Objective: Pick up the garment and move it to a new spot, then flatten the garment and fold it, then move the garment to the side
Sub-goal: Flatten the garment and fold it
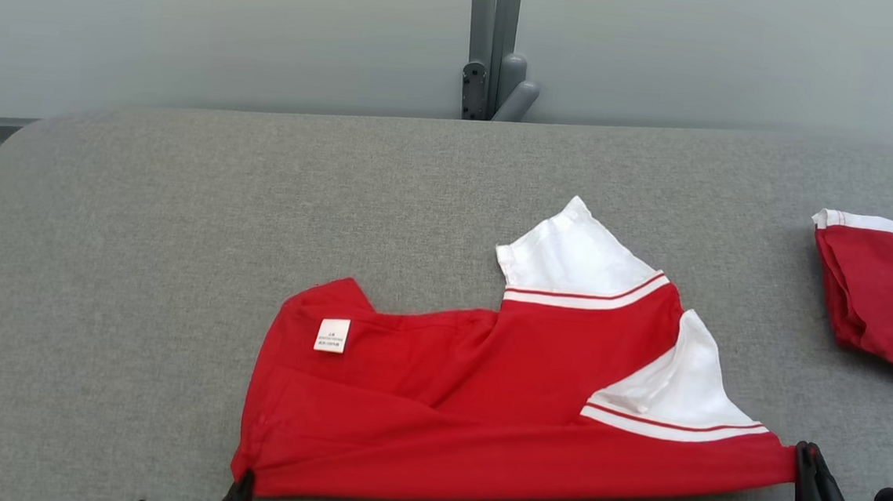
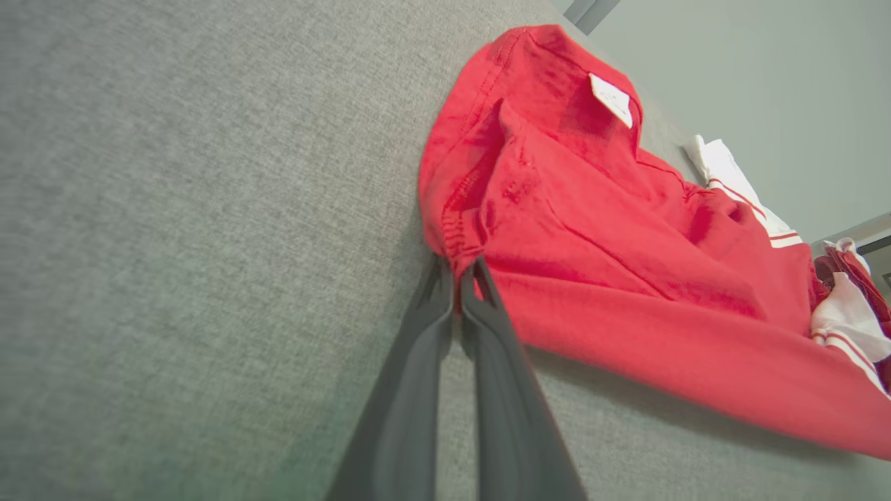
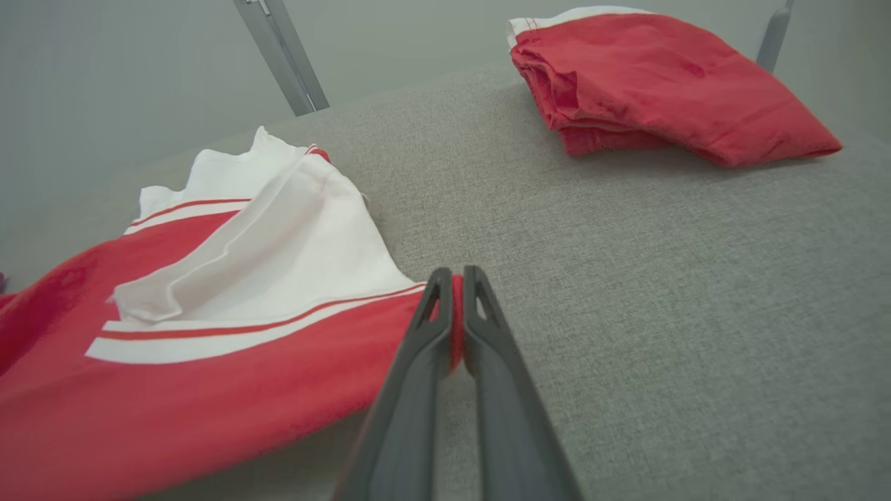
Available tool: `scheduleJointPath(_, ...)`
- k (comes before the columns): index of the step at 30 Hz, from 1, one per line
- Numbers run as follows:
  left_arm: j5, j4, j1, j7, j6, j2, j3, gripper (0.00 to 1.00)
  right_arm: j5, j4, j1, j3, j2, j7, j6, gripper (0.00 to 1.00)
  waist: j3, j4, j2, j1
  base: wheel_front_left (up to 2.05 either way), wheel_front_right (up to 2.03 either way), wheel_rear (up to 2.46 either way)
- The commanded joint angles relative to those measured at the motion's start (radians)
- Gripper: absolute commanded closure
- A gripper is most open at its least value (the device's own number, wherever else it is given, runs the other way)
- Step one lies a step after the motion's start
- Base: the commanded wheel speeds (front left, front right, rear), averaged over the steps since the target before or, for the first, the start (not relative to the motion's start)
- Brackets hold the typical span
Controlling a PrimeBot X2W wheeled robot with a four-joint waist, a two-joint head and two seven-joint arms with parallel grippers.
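While left hand (image 2: 461, 270) pinches it, garment (image 1: 482, 410) spread

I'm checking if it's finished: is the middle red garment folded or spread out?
Spread out: the red garment lies stretched on the table, its two near corners pinched by fingers.

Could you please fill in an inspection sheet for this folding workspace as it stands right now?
Surface: grey fabric-covered table, rounded far corners, no stains seen.
Job's things: red garment with white striped panels, lying partly spread out, its near edge stretched between the two pincers; white label facing up.
Clutter: folded garment, also red with white trim, on the table's right side, apart from the first.
Pincers: left pincer shut on the red garment's near left corner; right pincer shut on its near right corner.
Cables: nothing seen.
Surroundings: pale wall; grey metal post behind the table.
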Motion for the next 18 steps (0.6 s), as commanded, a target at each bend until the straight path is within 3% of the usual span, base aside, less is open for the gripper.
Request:
scheduleJointPath(1, 0.014, 0.0, 0.017, 0.0, 0.003, 0.007, 0.01, 1.0, 0.006, -0.005, 0.011, -0.009, -0.004, -0.003, -0.002, 1.0, -0.011, -0.004, 0.009, 0.0, 0.0, 0.0, 0.0)
scheduleJointPath(5, 0.017, -0.007, 0.04, 0.0, 0.002, -0.005, -0.006, 1.0, 0.012, -0.001, 0.037, 0.013, 0.008, -0.003, -0.002, 1.0, -0.011, -0.002, 0.009, 0.0, 0.0, 0.0, 0.0)
scheduleJointPath(6, 0.019, -0.006, 0.041, 0.0, 0.002, -0.007, -0.009, 0.96, 0.015, 0.009, 0.04, 0.023, 0.009, -0.003, -0.002, 1.0, -0.009, -0.001, 0.009, 0.0, 0.0, 0.0, 0.0)
scheduleJointPath(7, 0.021, -0.003, 0.04, 0.0, 0.002, -0.01, -0.013, 0.61, 0.02, 0.025, 0.042, 0.03, 0.009, -0.003, -0.002, 1.0, -0.008, 0.0, 0.009, 0.0, 0.0, 0.0, 0.0)
scheduleJointPath(8, 0.024, 0.003, 0.036, 0.0, 0.002, -0.012, -0.02, 0.0, 0.024, 0.033, 0.039, 0.034, 0.006, -0.003, -0.002, 0.52, -0.004, 0.002, 0.009, 0.0, 0.0, 0.0, 0.0)
scheduleJointPath(9, 0.025, 0.006, 0.027, 0.0, 0.002, -0.014, -0.025, 0.0, 0.027, 0.035, 0.03, 0.035, 0.002, -0.003, -0.002, 0.0, 0.001, 0.004, 0.009, 0.0, 0.0, 0.0, 0.0)
scheduleJointPath(13, 0.061, 0.002, -0.004, 0.0, 0.002, -0.014, 0.006, 0.0, 0.027, 0.008, 0.006, 0.02, -0.001, -0.003, -0.002, 0.0, 0.018, 0.011, 0.009, 0.0, 0.0, 0.0, 0.0)
scheduleJointPath(18, 0.193, -0.059, -0.055, 0.0, 0.002, -0.014, 0.092, 0.0, 0.0, -0.068, -0.033, -0.012, 0.001, -0.003, -0.002, 0.0, 0.056, 0.015, 0.009, 0.0, 0.0, 0.0, 0.0)
